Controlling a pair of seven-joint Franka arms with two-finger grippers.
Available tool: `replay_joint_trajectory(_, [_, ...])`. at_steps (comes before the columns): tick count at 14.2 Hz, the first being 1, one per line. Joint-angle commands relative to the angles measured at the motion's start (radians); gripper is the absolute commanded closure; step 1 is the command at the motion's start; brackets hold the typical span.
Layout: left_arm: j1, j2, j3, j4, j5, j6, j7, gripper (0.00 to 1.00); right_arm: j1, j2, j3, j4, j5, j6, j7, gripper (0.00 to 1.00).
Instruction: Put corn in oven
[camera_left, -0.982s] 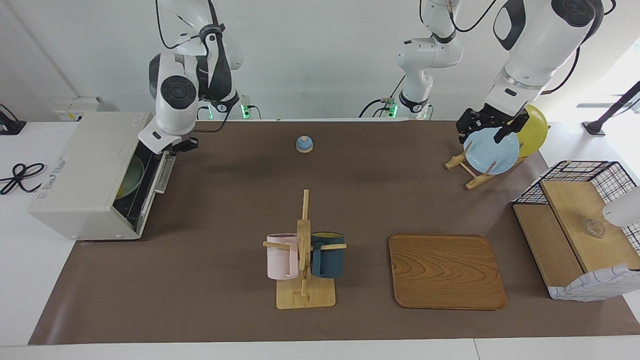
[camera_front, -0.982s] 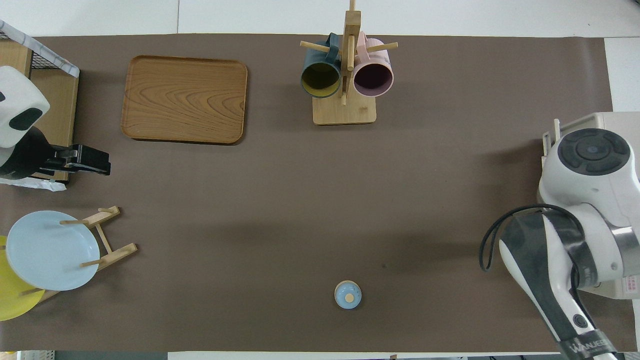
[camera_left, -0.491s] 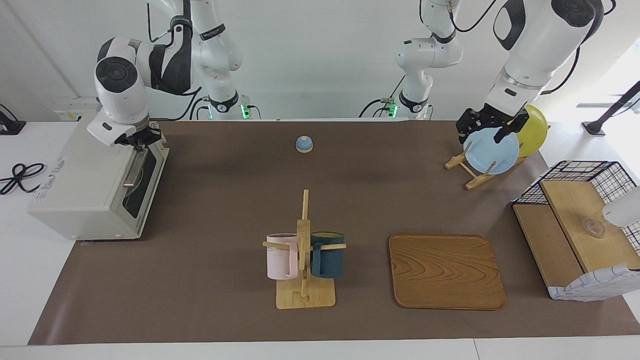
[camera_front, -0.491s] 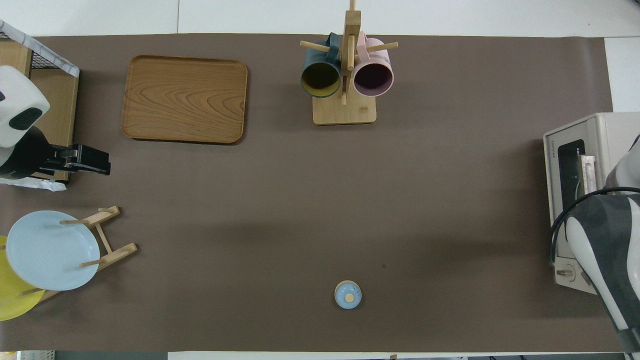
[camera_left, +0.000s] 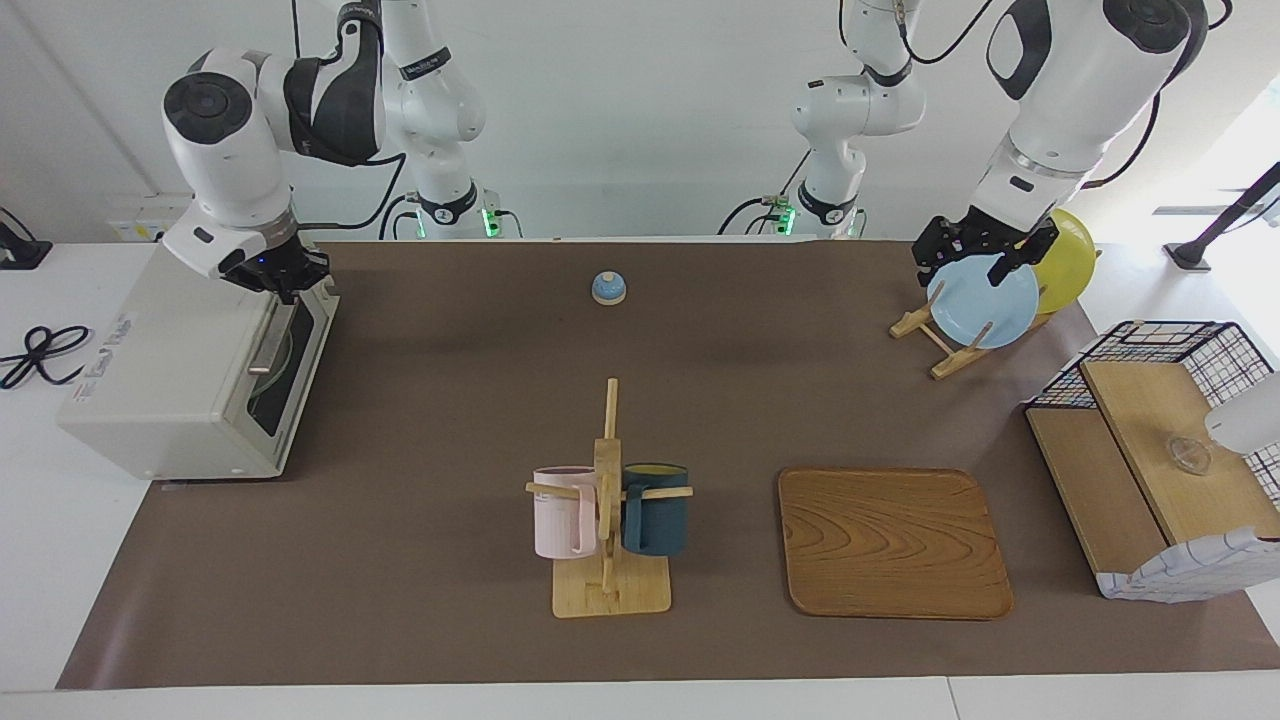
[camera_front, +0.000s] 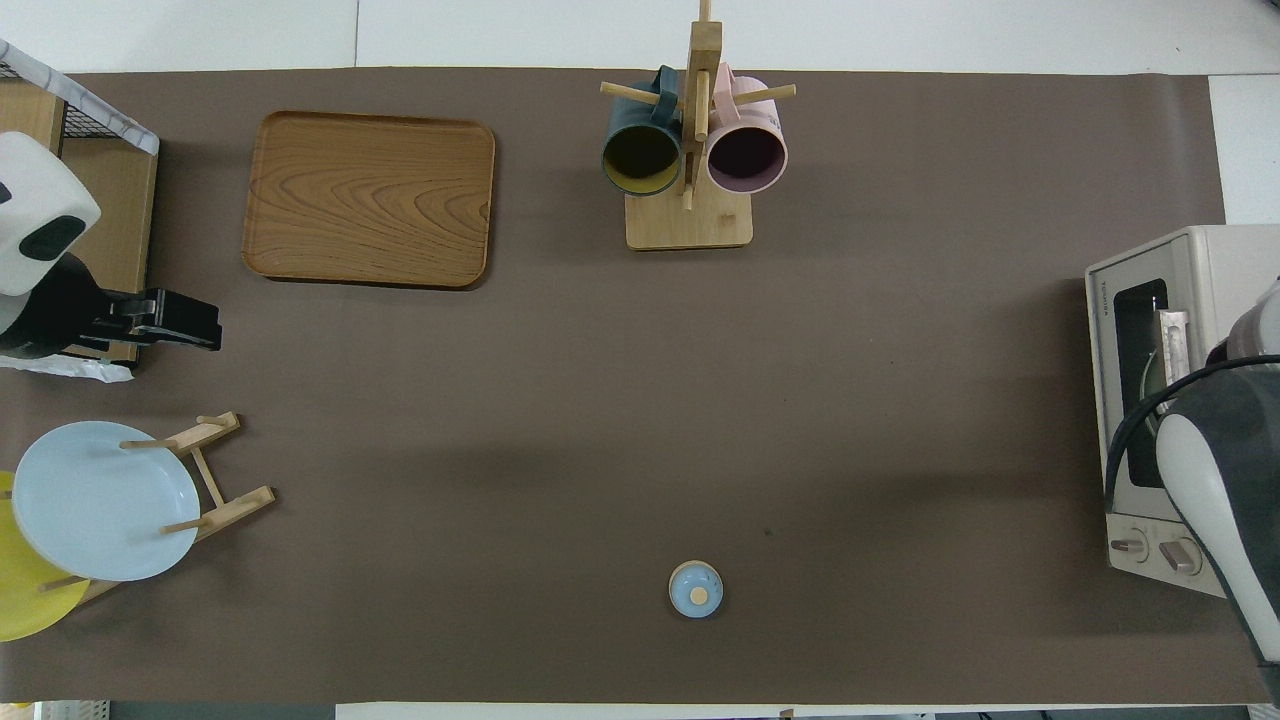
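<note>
The cream-white oven (camera_left: 170, 370) stands at the right arm's end of the table, and its dark glass door (camera_left: 292, 365) with the metal bar handle (camera_left: 265, 350) is shut. It also shows in the overhead view (camera_front: 1190, 260). The corn is out of view. My right gripper (camera_left: 278, 274) hangs just over the oven's top front edge, above the door. In the overhead view the right arm covers it. My left gripper (camera_left: 985, 255) waits over the plate rack and holds nothing that I can see.
A plate rack (camera_left: 945, 345) holds a light blue plate (camera_left: 980, 300) and a yellow plate (camera_left: 1068, 255). A small blue bell (camera_left: 608, 288) sits near the robots. A mug stand (camera_left: 608, 590), a wooden tray (camera_left: 890, 545) and a wire-and-wood basket shelf (camera_left: 1150, 450) stand farther out.
The oven door has swung up from partly open to shut. My right gripper moved from the door up to the oven's top front edge. The left arm has not moved.
</note>
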Motion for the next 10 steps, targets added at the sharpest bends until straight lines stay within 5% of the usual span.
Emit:
replay_joint_trajectory(1, [0.013, -0.018, -0.01, -0.016, -0.001, 0.007, 0.006, 0.0, 0.06, 0.103, 0.005, 0.201, 0.056, -0.129, 0.08, 1.0])
replay_joint_trajectory(6, [0.013, -0.018, -0.01, -0.016, -0.001, 0.007, 0.004, 0.0, 0.114, 0.211, 0.005, 0.437, 0.112, -0.279, 0.118, 1.0])
replay_joint_trajectory(8, [0.013, -0.018, -0.01, -0.016, -0.001, 0.007, 0.004, 0.0, 0.128, 0.217, 0.005, 0.449, 0.148, -0.298, 0.121, 0.96])
replay_joint_trajectory(9, [0.013, -0.02, -0.009, -0.016, -0.001, 0.007, 0.004, 0.0, 0.131, 0.219, 0.005, 0.442, 0.149, -0.299, 0.12, 0.32])
replay_joint_trajectory(10, [0.013, -0.02, -0.009, -0.016, -0.001, 0.007, 0.004, 0.0, 0.13, 0.219, 0.005, 0.442, 0.149, -0.304, 0.12, 0.0])
